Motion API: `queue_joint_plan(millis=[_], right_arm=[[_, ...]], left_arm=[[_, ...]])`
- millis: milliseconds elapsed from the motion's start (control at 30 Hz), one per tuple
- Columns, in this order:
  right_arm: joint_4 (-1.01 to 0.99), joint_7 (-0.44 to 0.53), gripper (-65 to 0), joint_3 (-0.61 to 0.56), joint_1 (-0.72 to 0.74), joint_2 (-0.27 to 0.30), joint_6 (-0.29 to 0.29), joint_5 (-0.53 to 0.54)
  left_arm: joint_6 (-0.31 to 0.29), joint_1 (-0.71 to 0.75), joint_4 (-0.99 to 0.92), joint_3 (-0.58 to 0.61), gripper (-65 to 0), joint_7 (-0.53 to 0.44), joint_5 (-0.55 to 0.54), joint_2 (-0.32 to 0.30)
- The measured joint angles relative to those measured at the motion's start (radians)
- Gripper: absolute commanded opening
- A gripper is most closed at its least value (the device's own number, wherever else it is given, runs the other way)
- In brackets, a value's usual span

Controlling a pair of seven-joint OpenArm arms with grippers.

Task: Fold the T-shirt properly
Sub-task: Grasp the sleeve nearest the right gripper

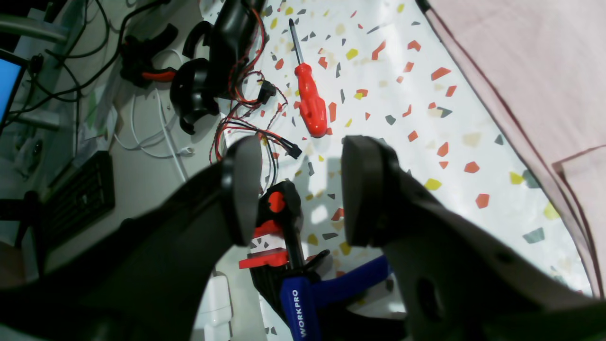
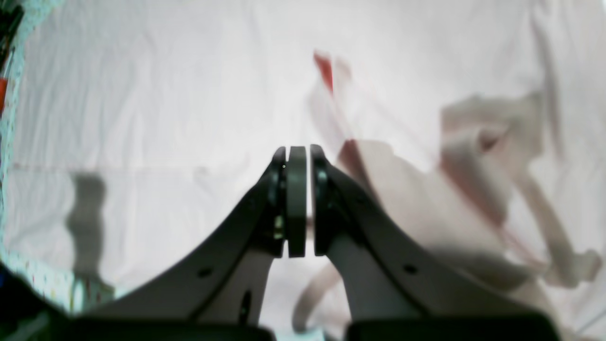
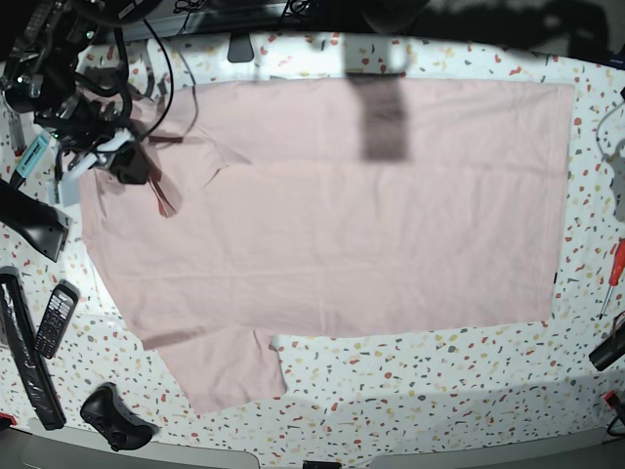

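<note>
The pale pink T-shirt (image 3: 342, 225) lies spread flat on the speckled table (image 3: 410, 391), plain side up, neck end at the left and one sleeve (image 3: 229, 366) at the lower left. My right gripper (image 3: 135, 164) is at the shirt's upper left corner, by the other sleeve. In the right wrist view my right gripper (image 2: 307, 199) is shut but empty above the T-shirt (image 2: 142, 94), with bunched cloth at its right. My left gripper (image 1: 303, 189) is open and empty over the table, beside the T-shirt's edge (image 1: 544, 71). It does not show in the base view.
A red screwdriver (image 1: 310, 102) (image 3: 613, 264), a blue WORKPRO clamp (image 1: 303, 298) and red and black cables (image 1: 246, 109) lie under and ahead of my left gripper. A handset (image 3: 56, 318), a black bar (image 3: 24, 357) and a game controller (image 3: 112, 410) lie left of the shirt.
</note>
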Motion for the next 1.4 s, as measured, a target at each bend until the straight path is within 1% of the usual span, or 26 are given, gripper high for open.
queue_joint_plan(millis=[133,233,267,333,367,400,500,567,700,800,867,967,1033,1133,1233,1333,1400], right_arm=[[0.000,0.011,-65.0,0.000,0.066,0.010,-0.002,-0.053],[0.000,0.010,-65.0,0.000,0.076,0.010,-0.002,-0.047],[0.000,-0.003,-61.3,0.000,0.076,0.011,-0.002,-0.042],[0.000,-0.038,-48.7,0.000,0.075,0.032,0.000,-0.010],[0.000,-0.051,-44.5,-0.001,0.074,0.053,0.019,0.010],[0.000,-0.063,-42.4,-0.001,0.074,0.075,0.035,0.021],[0.000,-0.093,-42.2,0.000,0.077,0.136,0.037,0.027],[0.000,-0.096,-42.2,0.000,0.076,0.158,0.037,0.027],[0.000,-0.095,-42.2,-0.002,0.076,0.169,0.039,0.027],[0.000,-0.095,-42.3,-0.040,0.074,0.177,0.040,0.026],[0.000,-0.081,-42.3,-0.098,0.074,0.193,0.044,-0.014],[0.000,-0.037,-42.3,-0.214,0.076,0.217,0.048,-0.120],[0.000,-0.018,-42.3,-0.288,0.077,0.219,0.049,-0.189],[0.000,-0.008,-42.3,-0.370,0.079,0.217,0.050,-0.220],[0.000,0.008,-42.3,-0.388,0.090,0.216,0.050,-0.255],[0.000,0.014,-42.3,-0.388,0.090,0.219,0.050,-0.284],[0.000,0.015,-42.3,-0.387,0.090,0.220,0.050,-0.285]], left_arm=[[-0.002,0.000,0.000,0.000,-39.0,0.000,0.000,0.000],[-0.003,0.000,0.000,0.000,-39.0,0.000,0.000,0.000],[-0.002,0.000,0.000,0.000,-39.0,0.000,0.000,0.000],[-0.003,0.000,0.000,0.000,-39.0,0.000,0.000,0.000],[-0.003,0.000,0.000,0.000,-39.0,0.000,0.000,0.000],[-0.003,0.000,0.000,0.000,-39.0,0.000,0.000,0.000],[-0.003,0.000,0.000,0.000,-39.0,0.000,0.000,0.000],[-0.003,0.000,0.000,0.000,-39.0,0.000,0.000,0.000],[-0.003,0.000,0.000,0.000,-39.0,0.000,0.000,0.000],[-0.002,0.000,0.000,0.000,-39.0,0.014,0.000,0.014],[0.002,0.000,0.000,0.000,-39.0,0.021,-0.001,0.034],[0.014,-0.002,0.000,0.000,-39.0,0.019,0.000,0.084],[0.013,-0.002,0.000,0.000,-39.0,0.002,0.000,0.121],[0.011,-0.003,0.000,0.000,-39.0,-0.015,0.046,0.160],[0.012,-0.006,0.000,0.000,-39.0,-0.014,0.060,0.172],[0.019,-0.028,0.000,0.000,-39.0,-0.009,0.060,0.203],[0.058,-0.048,0.000,0.000,-39.0,-0.005,0.060,0.236]])
